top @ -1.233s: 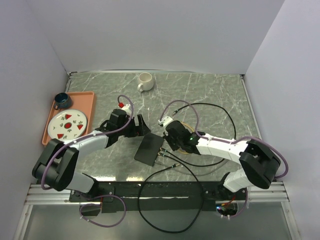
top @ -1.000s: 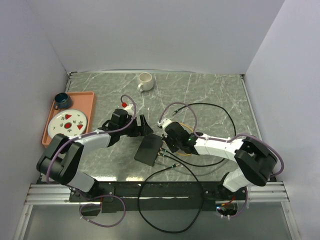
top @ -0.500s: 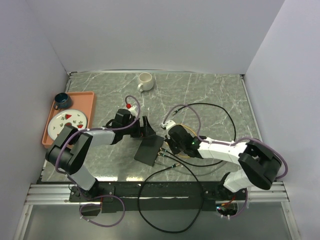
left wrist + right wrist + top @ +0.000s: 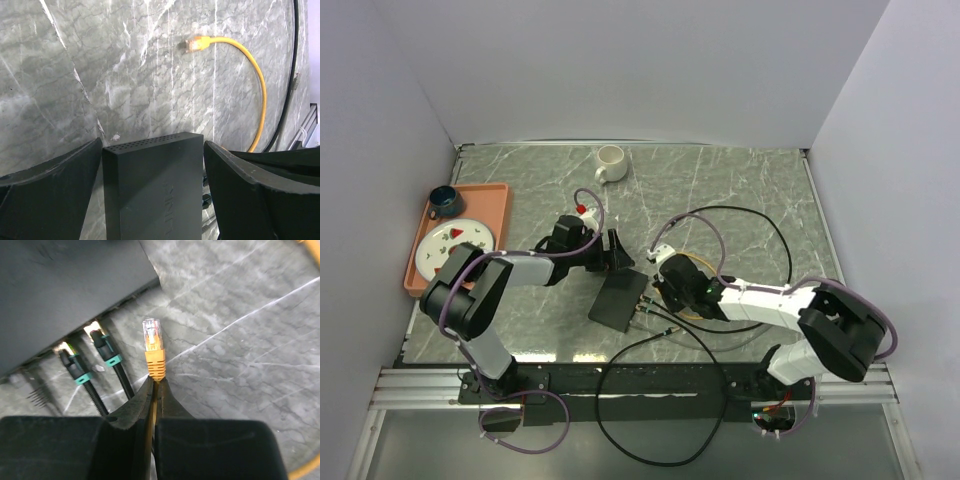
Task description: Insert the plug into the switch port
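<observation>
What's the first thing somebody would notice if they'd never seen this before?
Probably the orange plug, pinched in the right fingers and pointing at the edge of the black box, beside two black cables already plugged in. Next, the left fingers, spread wide on either side of that box. At the table's far left sits an orange tray with a plate.

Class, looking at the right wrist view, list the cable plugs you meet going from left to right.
first black plug with teal collar → second black plug with teal collar → orange plug, pinched in the right gripper.
</observation>
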You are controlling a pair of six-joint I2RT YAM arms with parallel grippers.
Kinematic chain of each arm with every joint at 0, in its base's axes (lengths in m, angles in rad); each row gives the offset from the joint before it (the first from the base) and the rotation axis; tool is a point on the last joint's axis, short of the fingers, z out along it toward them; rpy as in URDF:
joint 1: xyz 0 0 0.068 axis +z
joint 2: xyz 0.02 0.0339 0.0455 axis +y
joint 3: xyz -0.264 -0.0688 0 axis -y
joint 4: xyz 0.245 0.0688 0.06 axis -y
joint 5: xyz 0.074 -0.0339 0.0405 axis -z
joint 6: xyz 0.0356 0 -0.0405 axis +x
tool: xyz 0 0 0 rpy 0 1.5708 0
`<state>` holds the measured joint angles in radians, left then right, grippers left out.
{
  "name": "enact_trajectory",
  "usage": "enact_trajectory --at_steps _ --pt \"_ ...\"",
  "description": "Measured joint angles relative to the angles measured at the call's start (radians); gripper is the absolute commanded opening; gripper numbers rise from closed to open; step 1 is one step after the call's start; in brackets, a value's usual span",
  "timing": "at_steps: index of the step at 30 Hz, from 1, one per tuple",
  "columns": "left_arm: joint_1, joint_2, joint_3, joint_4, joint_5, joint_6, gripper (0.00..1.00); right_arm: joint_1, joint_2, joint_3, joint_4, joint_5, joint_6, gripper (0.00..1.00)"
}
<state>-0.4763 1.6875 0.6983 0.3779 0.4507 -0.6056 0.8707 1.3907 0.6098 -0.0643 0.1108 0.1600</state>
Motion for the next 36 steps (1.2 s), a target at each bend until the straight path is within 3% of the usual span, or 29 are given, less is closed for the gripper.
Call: enact_trajectory --at_steps 9,36 --pt "0.004 0.020 0.015 0.000 0.027 0.003 0.81 0.005 0.072 0.039 -0.008 0.000 -0.006 0.00" --pt "0.003 0.042 0.027 0.012 0.062 0.002 0.78 0.053 0.038 0.035 0.005 -0.016 -0.039 0.00"
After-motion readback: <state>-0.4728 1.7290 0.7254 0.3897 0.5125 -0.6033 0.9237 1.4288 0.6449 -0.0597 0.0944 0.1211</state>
